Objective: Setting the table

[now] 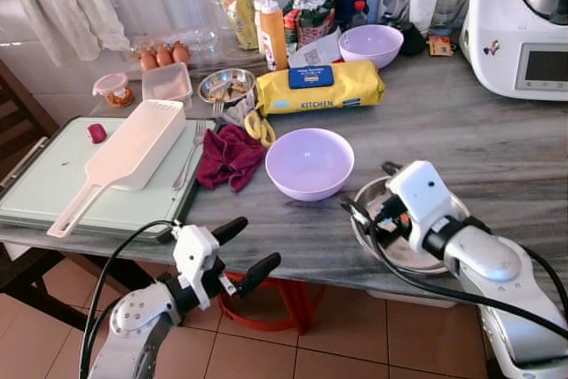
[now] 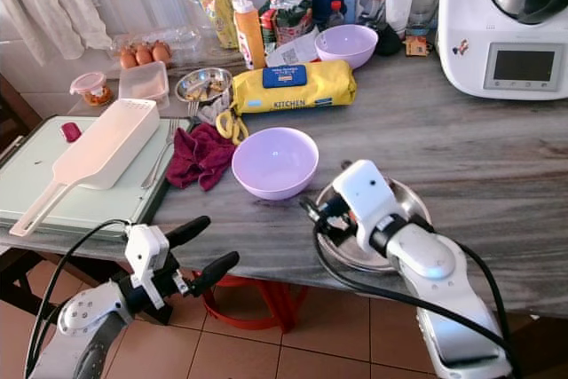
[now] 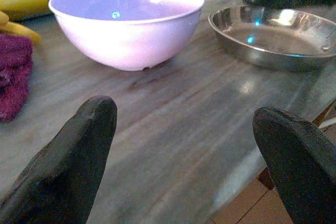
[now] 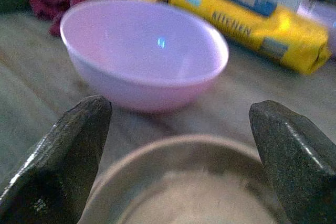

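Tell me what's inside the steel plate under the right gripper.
The steel plate looks empty where its dish shows. The open right gripper hovers over it, and in the head views the wrist covers part of it.

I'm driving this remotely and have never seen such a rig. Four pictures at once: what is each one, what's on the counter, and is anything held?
Two pictures come from the humanoid robot's head, looking down; two come from cameras on its wrists, looking along the black fingers. On the grey wood-grain counter stand a lilac plastic bowl, a shallow round steel dish beside it, a crumpled maroon cloth, a yellow kitchen-wipes pack and a white slotted scoop on a pale green board. The left gripper hangs open at the counter's front edge. The right gripper is open over the steel dish. Nothing is held.
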